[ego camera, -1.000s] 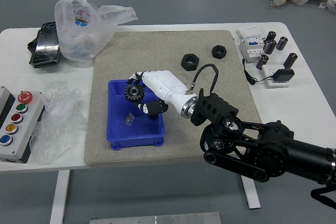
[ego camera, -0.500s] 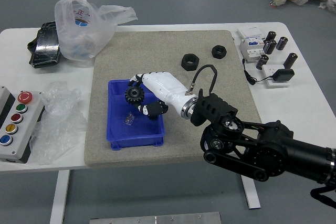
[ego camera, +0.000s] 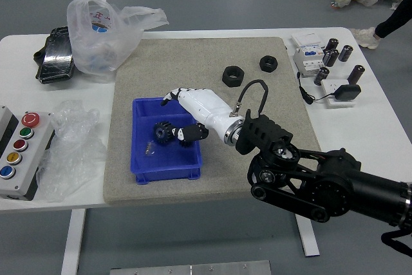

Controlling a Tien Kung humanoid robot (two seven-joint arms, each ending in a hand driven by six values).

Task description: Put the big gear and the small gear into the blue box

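Observation:
My right hand [ego camera: 172,113] reaches over the blue box [ego camera: 168,175] from the right, its fingers and thumb spread apart. A dark toothed gear [ego camera: 163,132] is inside the box, just left of the thumb tip; whether they touch I cannot tell. Part of another dark piece shows under the thumb, too covered to identify as the other gear. A small shiny bit [ego camera: 150,149] lies left of it on the box floor. My left arm is out of view.
Two black nut-like rings [ego camera: 233,76] [ego camera: 268,64] sit on the grey mat [ego camera: 187,59]. Plastic bags [ego camera: 106,33] and a button panel [ego camera: 26,152] are left; black cylinders [ego camera: 356,74] and white devices [ego camera: 309,59] right. A person's black-clad limb [ego camera: 394,17] shows top right.
The gear has left the fingertips and dropped into the box. My fingers have opened, with the hand shifted slightly right. A person's dark limb has appeared at the upper right.

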